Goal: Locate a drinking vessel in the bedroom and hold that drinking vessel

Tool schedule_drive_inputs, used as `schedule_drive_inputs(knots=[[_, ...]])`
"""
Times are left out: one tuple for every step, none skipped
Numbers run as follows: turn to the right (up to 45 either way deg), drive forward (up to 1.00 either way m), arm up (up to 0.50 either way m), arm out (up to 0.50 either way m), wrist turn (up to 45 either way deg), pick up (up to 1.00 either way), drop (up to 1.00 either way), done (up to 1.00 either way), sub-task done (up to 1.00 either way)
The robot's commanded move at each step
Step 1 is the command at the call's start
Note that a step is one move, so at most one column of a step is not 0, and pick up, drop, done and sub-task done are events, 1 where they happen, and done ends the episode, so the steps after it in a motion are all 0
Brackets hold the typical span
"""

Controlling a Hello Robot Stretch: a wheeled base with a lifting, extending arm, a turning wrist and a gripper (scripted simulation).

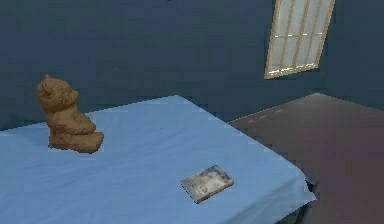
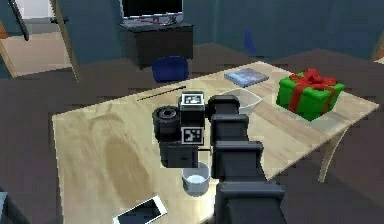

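Forward view
Bed (image 1: 150, 150): I see a light blue sheet covering it. It takes up the lower left of the forward view.
Teddy bear (image 1: 68, 117): brown, seated upright on the bed near the forward view's left, in front of a dark blue wall (image 1: 170, 45).
Book (image 1: 207, 183): lies flat on the bed near its right-hand edge, well apart from the teddy bear.
Window (image 1: 298, 36): pale and gridded, set high on the wall at the forward view's right.
Floor (image 1: 335, 140): dark brown, to the right of the bed.

Arm side view
Surface (image 2: 100, 140): a light wooden tabletop.
Arm (image 2: 240, 175): a dark square bar rising from the bottom edge across the surface.
Gripper (image 2: 168, 128): a dark body left of the two white marker squares (image 2: 191, 101), over the middle of the surface.
Fingers: I cannot make them out against the dark body. I cannot tell their state, nor whether they hold anything.
Pale cup (image 2: 195, 182): small and round, it stands upright on the surface just left of the arm, below the gripper in this view.
White bowl (image 2: 240, 100): on the surface, just right of the marker squares.
Gift box (image 2: 310, 95): green with a red ribbon, near the surface's right end.
Flat blue item (image 2: 245, 77): lies near the far edge.
Phone (image 2: 140, 212): white, flat, at the near edge.
Chair (image 2: 170, 68): blue, beyond the surface.
Television (image 2: 152, 9): on a dark stand (image 2: 155, 42) behind the chair.
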Motion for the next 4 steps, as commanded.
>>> schedule_drive_inputs(knots=[[0.0,0.0,0.0,0.0,9.0,0.0,0.0,0.0,0.0],[0.0,0.0,-0.3,0.0,0.0,0.0,0.0,0.0,0.0],[0.0,0.0,0.0,0.0,0.0,1.0,0.0,0.0,0.0],[0.0,0.0,0.1,0.0,0.0,0.0,0.0,0.0,0.0]])
